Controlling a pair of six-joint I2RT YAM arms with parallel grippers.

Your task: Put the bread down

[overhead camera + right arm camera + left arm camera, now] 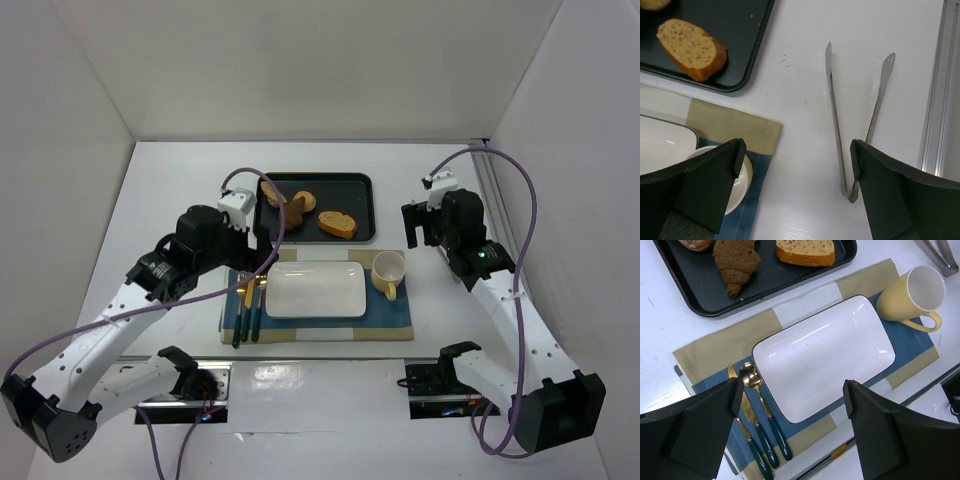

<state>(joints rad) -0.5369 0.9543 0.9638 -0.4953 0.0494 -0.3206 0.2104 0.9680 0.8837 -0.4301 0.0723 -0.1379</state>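
- The bread (306,200) sits on the black tray (350,190) at the far side of the surface, a small round golden piece pressed in beside a dark brown chunk (735,265), with an oval crusted slice (690,47) a little nearer the plate.
- It looks light and dry — crust firm enough to hold shape, crumb likely soft, so a hard squeeze would probably dent or flake it.
- I'd take it across its round sides from above, on the flank away from the dark chunk, where there's more room for a finger to slip in.
- The left fingers (700,435) are spread wide with nothing between them, hanging over the white rectangular plate (825,355) and the placemat (715,350).
- The right fingers (695,185) are spread wide too, holding nothing, above metal tongs (833,100) lying on the bare surface beside the yellow cup (900,300).
- Being so light, it could roll or stick to a finger on release — a low, gentle let-go seems wise.
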